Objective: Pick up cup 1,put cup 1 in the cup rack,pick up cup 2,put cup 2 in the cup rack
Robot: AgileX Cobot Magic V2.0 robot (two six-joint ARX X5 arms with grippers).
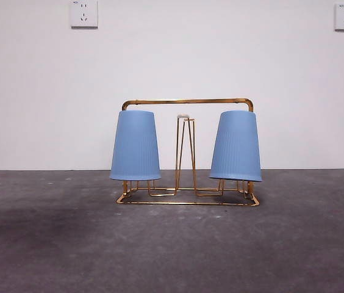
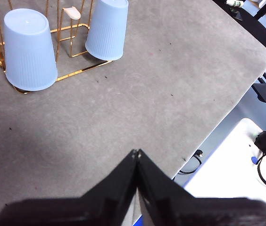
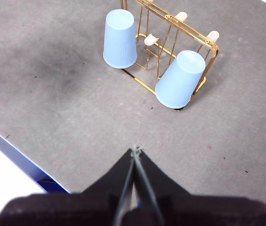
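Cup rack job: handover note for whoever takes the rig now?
Left gripper: shut, holding nothing, above bare table away from the rack.
Right gripper: shut, holding nothing, also clear of the rack.
Rack: upright at mid-table.
Both blue cups hang upside down on its pegs, one at each end, with bare pegs between them.
Done: both cups racked.
Left: nothing visible; arms appear parked.

Grey table (image 1: 50,244); white wall (image 1: 38,91), two sockets (image 1: 84,13); black cable (image 2: 192,162), possibly.

The rack (image 1: 187,152) stands on the counter (image 1: 172,244). Two upturned cups sit on its pegs, one cup (image 1: 135,146) at each end (image 1: 236,146).
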